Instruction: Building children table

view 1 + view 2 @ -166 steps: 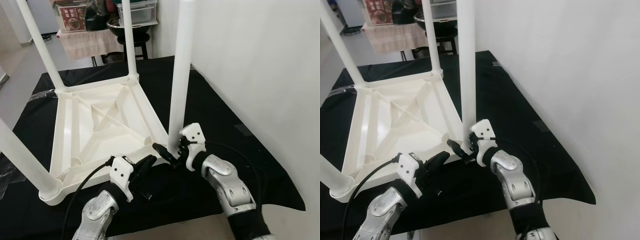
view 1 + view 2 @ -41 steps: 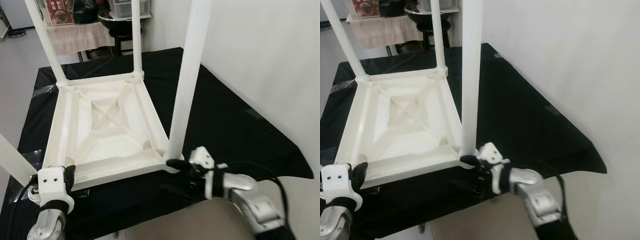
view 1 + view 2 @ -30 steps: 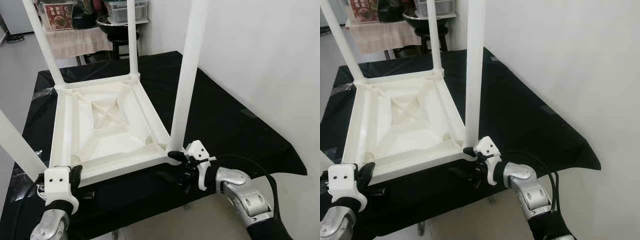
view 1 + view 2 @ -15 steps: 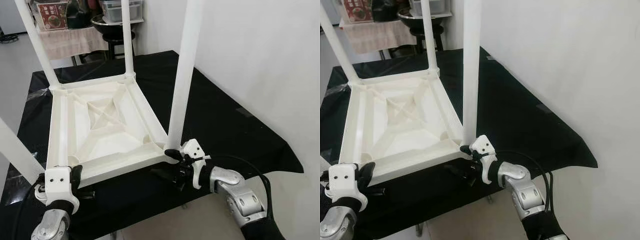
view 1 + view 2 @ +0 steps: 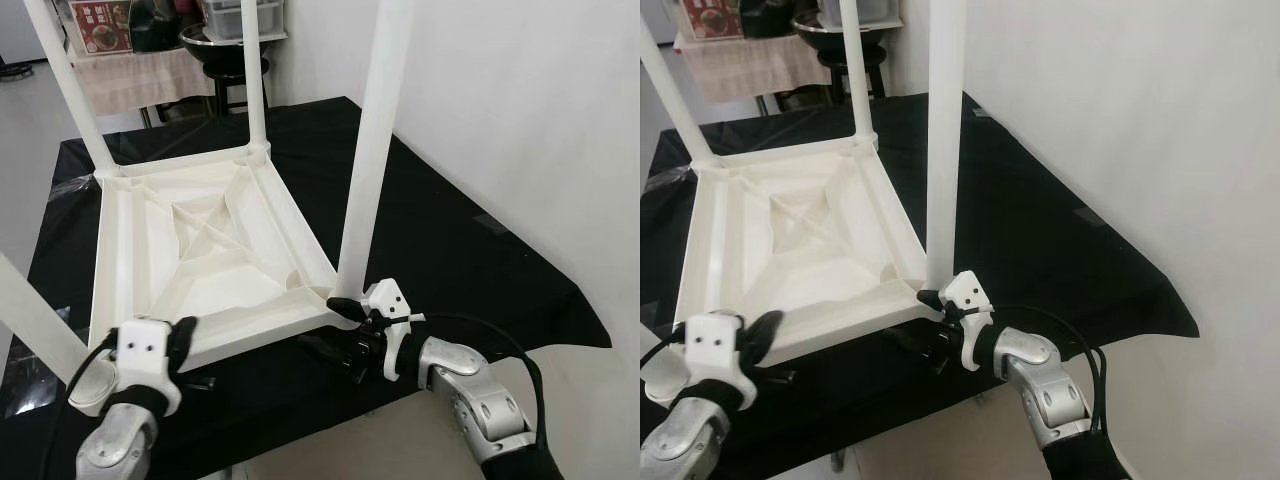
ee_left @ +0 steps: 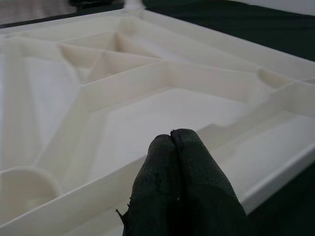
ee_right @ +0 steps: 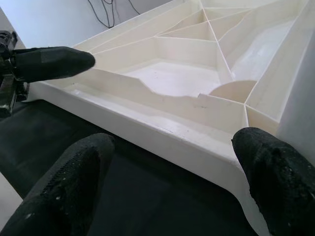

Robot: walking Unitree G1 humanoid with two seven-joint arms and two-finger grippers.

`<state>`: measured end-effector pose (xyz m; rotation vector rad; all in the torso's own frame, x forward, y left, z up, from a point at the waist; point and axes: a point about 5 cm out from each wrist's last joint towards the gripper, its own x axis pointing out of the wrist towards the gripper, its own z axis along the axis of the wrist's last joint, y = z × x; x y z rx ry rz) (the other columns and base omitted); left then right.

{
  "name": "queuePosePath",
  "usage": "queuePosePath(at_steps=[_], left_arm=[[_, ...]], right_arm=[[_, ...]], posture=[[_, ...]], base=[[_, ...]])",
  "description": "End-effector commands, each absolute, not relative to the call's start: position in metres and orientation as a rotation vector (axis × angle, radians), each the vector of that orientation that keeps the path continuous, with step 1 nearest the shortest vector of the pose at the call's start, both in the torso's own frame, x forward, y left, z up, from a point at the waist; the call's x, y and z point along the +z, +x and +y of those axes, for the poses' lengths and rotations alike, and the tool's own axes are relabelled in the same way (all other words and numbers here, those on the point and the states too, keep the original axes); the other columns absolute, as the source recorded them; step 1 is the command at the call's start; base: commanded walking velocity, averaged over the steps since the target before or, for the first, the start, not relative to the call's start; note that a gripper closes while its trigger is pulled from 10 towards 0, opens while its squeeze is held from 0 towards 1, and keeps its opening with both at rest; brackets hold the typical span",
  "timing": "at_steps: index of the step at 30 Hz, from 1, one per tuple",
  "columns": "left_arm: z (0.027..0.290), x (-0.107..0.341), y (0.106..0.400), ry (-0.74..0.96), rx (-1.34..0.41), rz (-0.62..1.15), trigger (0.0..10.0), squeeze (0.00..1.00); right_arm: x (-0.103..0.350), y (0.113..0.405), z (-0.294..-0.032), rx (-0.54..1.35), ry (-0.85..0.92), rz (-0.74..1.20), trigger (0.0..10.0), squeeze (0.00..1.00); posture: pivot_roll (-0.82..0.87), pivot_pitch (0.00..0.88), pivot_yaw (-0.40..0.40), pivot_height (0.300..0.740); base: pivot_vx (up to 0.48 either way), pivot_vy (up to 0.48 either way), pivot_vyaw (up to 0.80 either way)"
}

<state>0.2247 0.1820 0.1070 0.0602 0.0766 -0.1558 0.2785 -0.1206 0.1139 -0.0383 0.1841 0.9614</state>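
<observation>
- Upturned white table (image 5: 200, 240) on black cloth (image 5: 450, 240), legs up.
- Right gripper (image 7: 170, 182) spread wide at its near corner (gripping nothing).
- Left gripper (image 6: 172, 142) pinched closed, empty, at the near rim.

left end effector (image 5: 183, 330) shifted inward onto table (image 5: 200, 240) near rim
</observation>
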Motion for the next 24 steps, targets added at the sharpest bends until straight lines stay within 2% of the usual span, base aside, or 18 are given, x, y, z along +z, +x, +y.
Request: queuePosePath(at_steps=[1, 16, 21, 24], left_arm=[[0.171, 0.105, 0.221, 0.085, -0.253, 0.096, 10.0, 0.00], [0.158, 0.106, 0.219, 0.069, -0.373, 0.100, 10.0, 0.00], [0.158, 0.105, 0.220, 0.073, -0.374, 0.100, 10.0, 0.00], [0.159, 0.104, 0.218, 0.083, -0.369, 0.106, 10.0, 0.00]], right_arm=[[0.113, 0.275, -0.136, 0.925, -0.029, 0.197, 10.0, 0.00], [0.113, 0.260, -0.145, 0.978, -0.038, 0.204, 10.0, 0.00], [0.116, 0.291, -0.144, 0.762, -0.074, 0.157, 10.0, 0.00], [0.121, 0.294, -0.140, 0.789, -0.066, 0.140, 10.0, 0.00]], posture=[[0.02, 0.045, -0.004, 0.740], [0.01, 0.033, 0.001, 0.740], [0.02, 0.034, -0.004, 0.740], [0.02, 0.034, -0.006, 0.740]], base=[[0.000, 0.000, 0.00], [0.000, 0.000, 0.00], [0.000, 0.000, 0.00], [0.000, 0.000, 0.00]])
